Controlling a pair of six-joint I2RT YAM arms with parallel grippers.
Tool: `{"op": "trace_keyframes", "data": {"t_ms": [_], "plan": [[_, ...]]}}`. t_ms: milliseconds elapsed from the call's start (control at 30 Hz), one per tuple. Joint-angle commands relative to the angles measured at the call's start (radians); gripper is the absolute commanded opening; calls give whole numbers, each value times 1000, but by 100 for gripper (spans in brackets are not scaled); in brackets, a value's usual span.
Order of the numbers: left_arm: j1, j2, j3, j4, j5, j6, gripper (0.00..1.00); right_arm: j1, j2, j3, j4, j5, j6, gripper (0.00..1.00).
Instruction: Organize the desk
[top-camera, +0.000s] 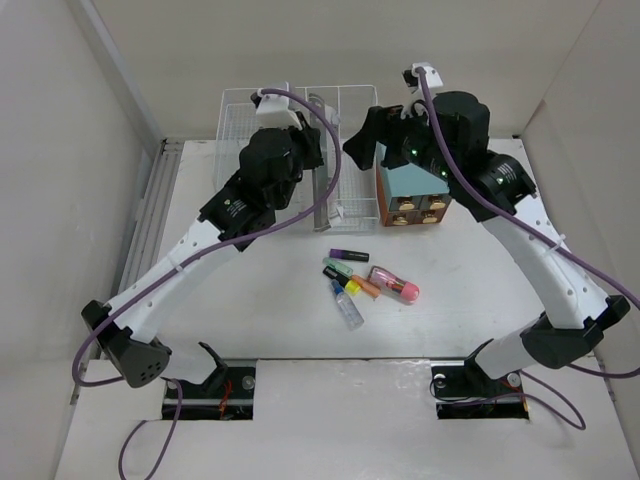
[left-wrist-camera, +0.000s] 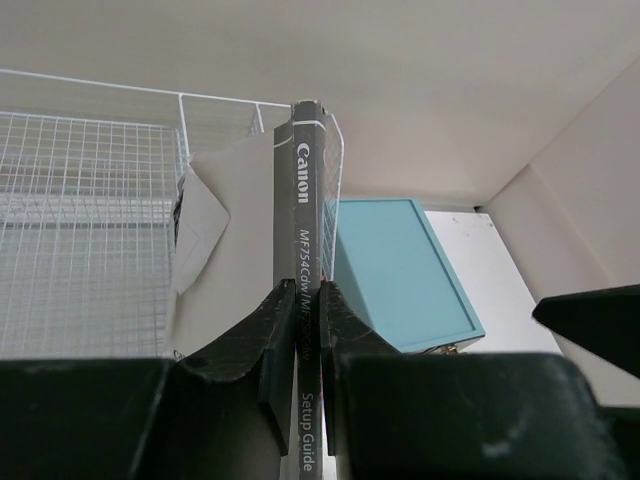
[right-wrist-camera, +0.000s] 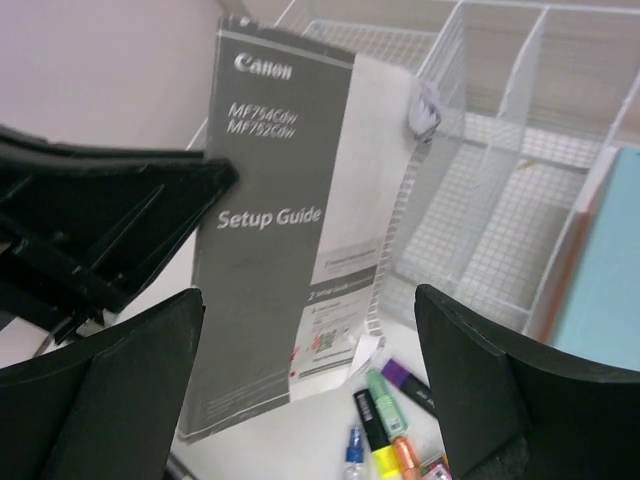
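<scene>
L gripper (left-wrist-camera: 305, 335): fingers (left-wrist-camera: 272, 340) pressed together on the thin edge of the setup guide (left-wrist-camera: 300, 200), pinching it upright, spine running straight out ahead of the fingers. Wire basket (left-wrist-camera: 90, 200) sits just beyond and to one side of the L fingers, teal box (left-wrist-camera: 395, 265) to the other side. Top view puts the guide along the basket, but can't tell if its lower edge is inside a compartment or resting on the table (top-camera: 250, 300).

R gripper (right-wrist-camera: 305, 330): fingers spread wide, nothing between them, not touching anything. The guide's cover faces them a little way ahead. Basket is beyond and above, markers (right-wrist-camera: 385, 420) are below the fingertips.

Table lies under both sets of fingers and carries the basket, box and markers. The arm bases are at its near edge.

Step, my read: filing the guide into the basket, L arm doing the carry, R arm moving in to take over. Task looks early since the markers are loose in the mid table.

Next move needs: close R on the guide, then let go with L. After the handover, line the guide's bottom edge up with a basket slot, lower it straight w/o snagging the wire, keep it vertical, and release only once it's supported. R must close on the free edge w/o knocking the box beside it. After that, probably the markers.
</scene>
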Motion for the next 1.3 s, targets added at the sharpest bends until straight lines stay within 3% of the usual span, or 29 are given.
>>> {"op": "trace_keyframes", "data": {"t_ms": [0, 267, 500, 800, 967, 1267], "plan": [[-5, -79, 36, 180, -11, 1, 0, 31, -4, -19, 26, -78, 47, 91], [-25, 37, 152, 190, -31, -10, 0, 56, -24, -69, 65, -134, 65, 91], [-65, 131, 274, 180, -60, -19, 0, 124, -35, -130, 96, -36, 56, 91], [-86, 151, 307, 171, -116, -78, 0, 190, -96, -316, 304, 301, 35, 91], [-86, 151, 307, 162, -116, -115, 0, 190, -143, -404, 396, 410, 4, 90], [-106, 142, 307, 162, -96, -171, 0, 229, -153, -475, 516, 590, -109, 77]]}}
